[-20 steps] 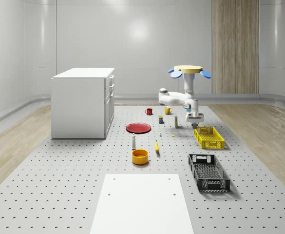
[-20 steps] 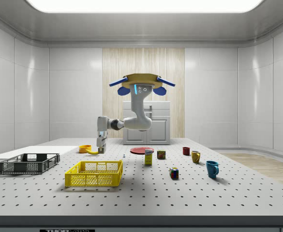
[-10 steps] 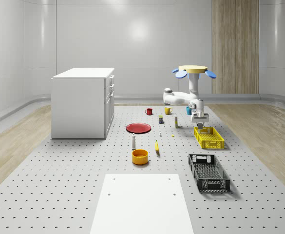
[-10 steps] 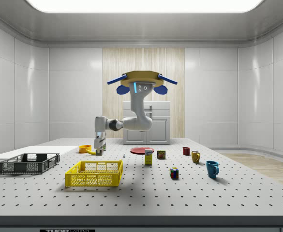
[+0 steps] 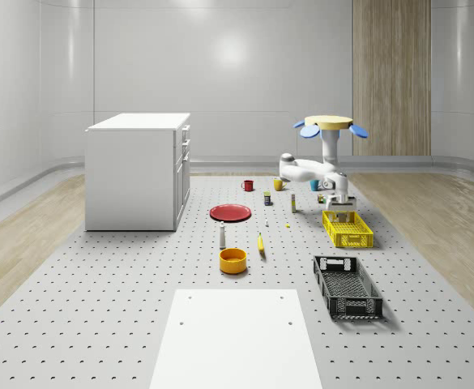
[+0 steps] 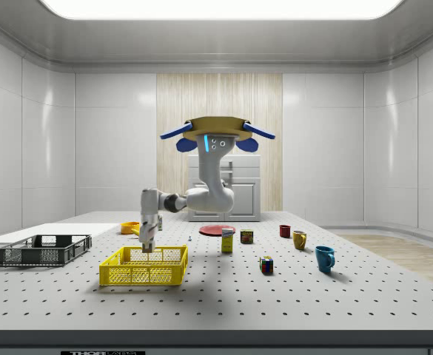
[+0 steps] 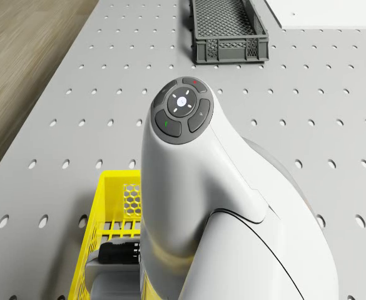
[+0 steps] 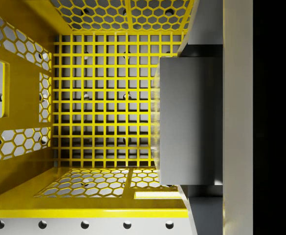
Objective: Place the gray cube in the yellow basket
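Observation:
The yellow basket stands on the perforated table on the whole-scene view's right. The drone hovers just behind it, its arm reaching down over the basket's far end. My gripper hangs at about rim height over the basket. In the wrist view the gripper is shut on the gray cube, with the basket's grid floor directly below. The drone view looks down the white arm onto the basket's rim.
A black crate lies nearer the camera than the basket. A banana, orange bowl, red plate, mugs and cans sit mid-table. A white cabinet stands at the left.
Drone and arm have shifted to the whole-scene view's right. The gripper with the cube went from beside the basket to over it and came lower.

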Robot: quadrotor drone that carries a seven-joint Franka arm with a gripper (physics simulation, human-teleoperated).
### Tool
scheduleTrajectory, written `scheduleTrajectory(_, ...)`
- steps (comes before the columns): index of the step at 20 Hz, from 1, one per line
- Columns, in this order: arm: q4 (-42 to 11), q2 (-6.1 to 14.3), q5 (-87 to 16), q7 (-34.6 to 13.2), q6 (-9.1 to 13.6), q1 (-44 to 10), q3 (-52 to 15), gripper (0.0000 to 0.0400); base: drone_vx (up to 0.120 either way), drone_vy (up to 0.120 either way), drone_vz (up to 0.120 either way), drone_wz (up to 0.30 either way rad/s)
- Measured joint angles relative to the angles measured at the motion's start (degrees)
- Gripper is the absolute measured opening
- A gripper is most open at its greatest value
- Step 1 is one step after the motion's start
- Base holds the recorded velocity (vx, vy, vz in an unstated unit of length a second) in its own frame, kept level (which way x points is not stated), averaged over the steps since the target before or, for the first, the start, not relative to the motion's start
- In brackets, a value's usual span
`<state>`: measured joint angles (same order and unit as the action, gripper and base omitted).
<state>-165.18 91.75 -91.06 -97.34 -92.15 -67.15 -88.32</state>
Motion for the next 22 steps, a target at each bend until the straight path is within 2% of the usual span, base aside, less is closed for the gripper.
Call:
scheduleTrajectory(5, 0.0, 0.1, 0.0, 0.0, -0.1, 0.0, 0.1, 0.0250, 0.000, 0.112, -0.024, 0.000)
scheduleTrajectory(18, 1.0, 0.4, -9.2, -0.3, -3.1, -1.0, 9.7, 0.0250, 0.000, 0.000, 0.000, 0.000)
scheduleTrajectory(22, 1.4, 0.3, -11.0, -0.3, -3.5, -1.3, 11.6, 0.0340, 0.000, 0.000, 0.000, 0.000)
